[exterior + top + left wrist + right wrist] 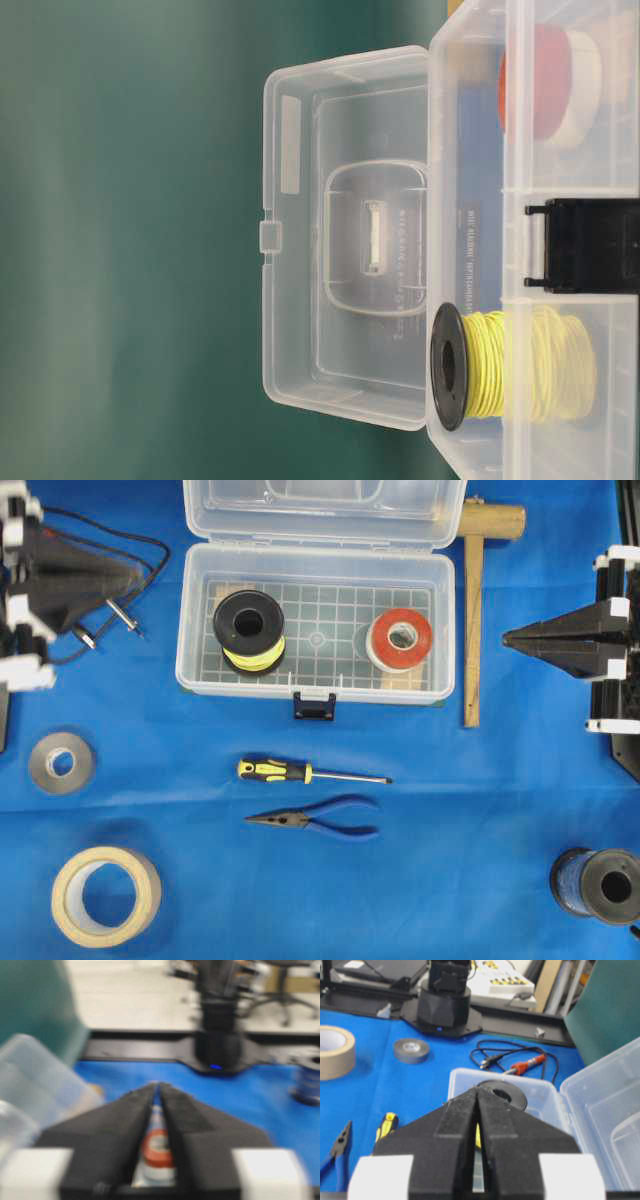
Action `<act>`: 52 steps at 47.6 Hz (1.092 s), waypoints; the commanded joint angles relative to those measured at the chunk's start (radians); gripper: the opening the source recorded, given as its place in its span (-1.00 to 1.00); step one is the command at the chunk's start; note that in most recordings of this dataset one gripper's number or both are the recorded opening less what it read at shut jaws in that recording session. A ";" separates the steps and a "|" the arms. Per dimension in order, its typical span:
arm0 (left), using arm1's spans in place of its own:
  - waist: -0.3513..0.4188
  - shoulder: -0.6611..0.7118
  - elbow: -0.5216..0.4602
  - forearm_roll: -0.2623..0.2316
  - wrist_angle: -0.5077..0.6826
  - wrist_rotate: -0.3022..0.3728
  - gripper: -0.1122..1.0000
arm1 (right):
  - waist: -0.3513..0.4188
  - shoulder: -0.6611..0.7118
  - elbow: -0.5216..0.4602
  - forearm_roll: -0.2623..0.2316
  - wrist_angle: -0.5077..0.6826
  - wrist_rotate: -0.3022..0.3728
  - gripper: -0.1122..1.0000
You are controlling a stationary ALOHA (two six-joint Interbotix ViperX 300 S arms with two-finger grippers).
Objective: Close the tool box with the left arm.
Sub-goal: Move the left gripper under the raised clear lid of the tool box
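The clear tool box (190,620) stands open at the back centre, its lid (325,510) laid back and its black latch (314,706) at the front. Inside are a black spool of yellow wire (248,628) and a red tape roll (400,638). The table-level view shows the lid (340,250) swung open and the latch (585,245). My left gripper (138,575) is shut and empty, left of the box; in the left wrist view (157,1085) it points at the red roll. My right gripper (506,637) is shut and empty, right of the box, and in the right wrist view (477,1090) it points at it.
A screwdriver (300,772) and blue pliers (315,820) lie in front of the box. A wooden mallet (473,610) lies at its right side. Grey tape (62,763), masking tape (105,895), a blue wire spool (600,885) and black probe cables (120,615) lie around.
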State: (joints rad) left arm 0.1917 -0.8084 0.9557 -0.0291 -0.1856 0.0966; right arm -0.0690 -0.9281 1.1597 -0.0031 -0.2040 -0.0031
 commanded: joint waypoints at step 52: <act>0.451 0.741 -0.696 -0.002 0.422 0.129 0.87 | -0.003 0.048 -0.020 0.002 0.009 -0.003 -0.80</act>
State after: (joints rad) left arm 0.6320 -0.0890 0.3206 -0.0291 0.1933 0.2224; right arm -0.0706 -0.8897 1.1612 -0.0031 -0.1902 -0.0077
